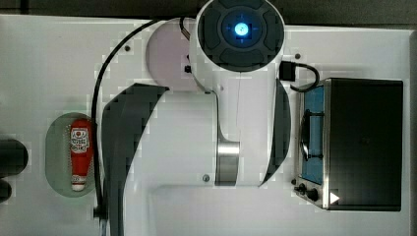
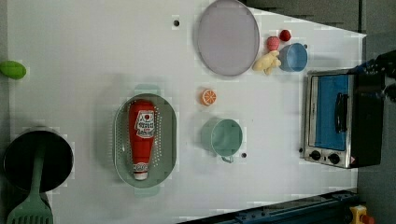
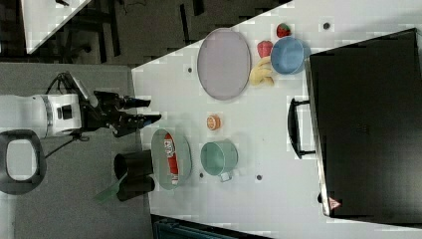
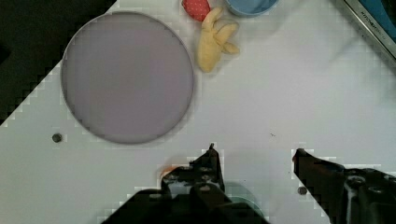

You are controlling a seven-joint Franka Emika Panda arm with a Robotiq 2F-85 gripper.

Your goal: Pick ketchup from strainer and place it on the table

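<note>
gripper [image 3: 149,110]: jaws spread apart, holding nothing, mid-left of right view, clear of table [image 2: 93,56] | ketchup [image 2: 142,138]: lying in strainer [image 2: 168,140], lower left-centre of left view, cap toward bottom

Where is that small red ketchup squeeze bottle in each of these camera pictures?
Top view: the red ketchup bottle lies at the left, white cap toward the bottom.
Left view: ketchup bottle left of centre, cap downward.
Right view: ketchup bottle lower left of centre.
Wrist view: not in it.
Shared landmark: the pale green oval plastic strainer it lies in.
</note>
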